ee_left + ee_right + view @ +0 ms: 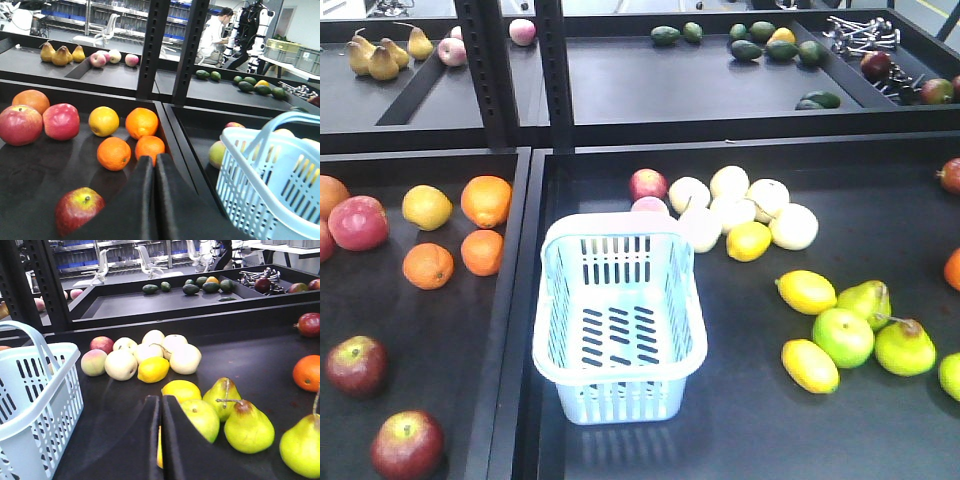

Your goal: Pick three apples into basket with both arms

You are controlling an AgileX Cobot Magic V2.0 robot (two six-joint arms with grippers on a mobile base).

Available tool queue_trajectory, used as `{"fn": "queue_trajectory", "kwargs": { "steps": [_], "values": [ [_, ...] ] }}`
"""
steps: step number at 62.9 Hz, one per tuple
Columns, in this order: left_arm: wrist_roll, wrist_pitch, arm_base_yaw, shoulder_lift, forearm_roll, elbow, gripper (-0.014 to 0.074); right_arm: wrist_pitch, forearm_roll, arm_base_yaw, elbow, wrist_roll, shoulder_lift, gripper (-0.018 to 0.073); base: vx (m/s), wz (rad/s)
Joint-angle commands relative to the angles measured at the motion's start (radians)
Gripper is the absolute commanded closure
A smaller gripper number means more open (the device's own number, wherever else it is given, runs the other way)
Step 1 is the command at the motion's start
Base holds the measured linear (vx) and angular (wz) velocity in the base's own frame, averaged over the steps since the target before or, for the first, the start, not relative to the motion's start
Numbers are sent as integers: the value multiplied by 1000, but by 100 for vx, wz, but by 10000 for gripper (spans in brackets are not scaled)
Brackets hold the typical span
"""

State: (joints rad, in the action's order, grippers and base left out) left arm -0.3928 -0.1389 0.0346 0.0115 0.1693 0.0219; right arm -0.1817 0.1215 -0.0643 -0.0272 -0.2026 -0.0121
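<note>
The pale blue basket (620, 373) stands empty at the left of the right-hand tray. Two dark red apples (356, 365) (407, 445) lie at the front of the left tray. A third dark red apple (950, 175) lies at the far right edge. Neither gripper shows in the front view. In the left wrist view my left gripper (154, 159) is shut and empty, with one apple (78, 210) below and to its left and the basket (245, 190) to its right. In the right wrist view my right gripper (161, 399) is shut and empty, the basket (30, 405) to its left and the apple (310, 324) far right.
Oranges (485, 200), a yellow fruit (426, 207) and pinkish-red fruits (358, 222) fill the back of the left tray. Pale round fruits (730, 205), lemons (807, 291) and green pears (904, 346) lie right of the basket. A raised divider (515, 300) separates the trays. Shelf posts (485, 70) stand behind.
</note>
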Motion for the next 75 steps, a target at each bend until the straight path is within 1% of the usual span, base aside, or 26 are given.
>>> {"fn": "queue_trajectory", "kwargs": {
  "steps": [1,37,75],
  "values": [
    [-6,69,-1,16,2,9,603,77,13,6,-14,-1,-13,566,10,8],
    [-6,69,-1,16,2,9,603,77,13,6,-14,-1,-13,566,7,7],
    [-6,69,-1,16,2,9,603,77,13,6,-14,-1,-13,566,1,1]
  ]
}}
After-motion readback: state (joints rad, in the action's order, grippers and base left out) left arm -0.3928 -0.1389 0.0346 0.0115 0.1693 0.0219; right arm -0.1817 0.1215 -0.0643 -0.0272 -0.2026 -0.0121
